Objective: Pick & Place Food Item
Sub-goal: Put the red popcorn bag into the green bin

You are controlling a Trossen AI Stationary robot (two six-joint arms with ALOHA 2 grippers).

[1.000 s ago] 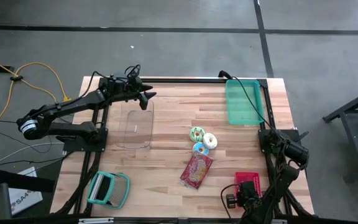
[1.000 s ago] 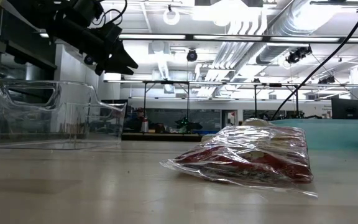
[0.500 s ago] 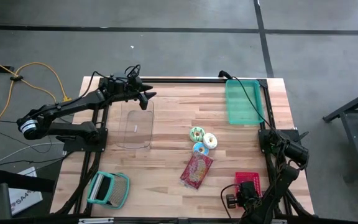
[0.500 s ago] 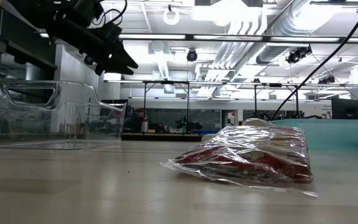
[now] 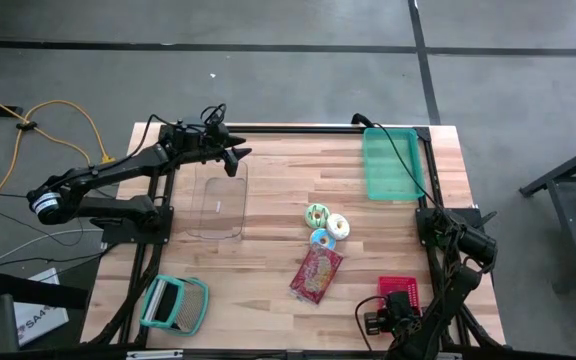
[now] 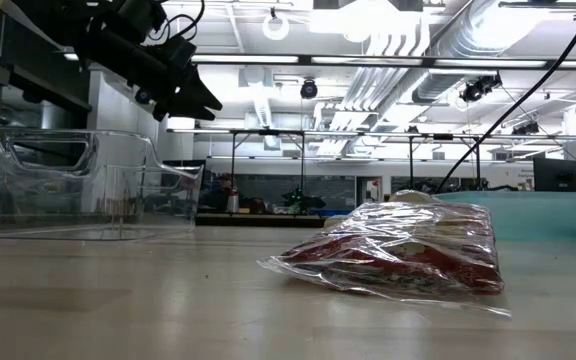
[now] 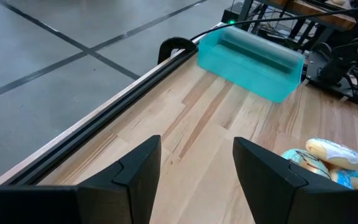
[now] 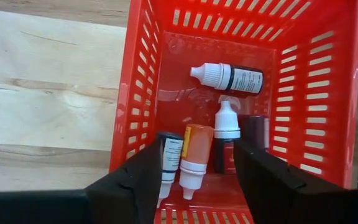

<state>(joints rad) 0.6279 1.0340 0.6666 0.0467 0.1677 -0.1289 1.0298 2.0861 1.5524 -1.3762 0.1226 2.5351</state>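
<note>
Red crinkly food packet in clear wrap (image 5: pixel 317 273) lay mid-table, untouched; left gripper (image 5: pixel 236 156) hovered spread above clear plastic bin (image 5: pixel 218 207); right gripper (image 8: pixel 196 163) gaped over red slotted basket (image 8: pixel 143 68).

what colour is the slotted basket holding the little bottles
Red. The basket shows best in the right wrist view, with the small bottles lying inside.

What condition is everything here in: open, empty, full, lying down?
Left tool: open, empty, above the table's far edge.
Right tool: open, empty, over the red slotted basket.
Red slotted basket: holds small dropper bottles, lying.
Clear plastic bin: empty.
Teal tray: empty.
Red snack bag: sealed, lying flat.
</note>
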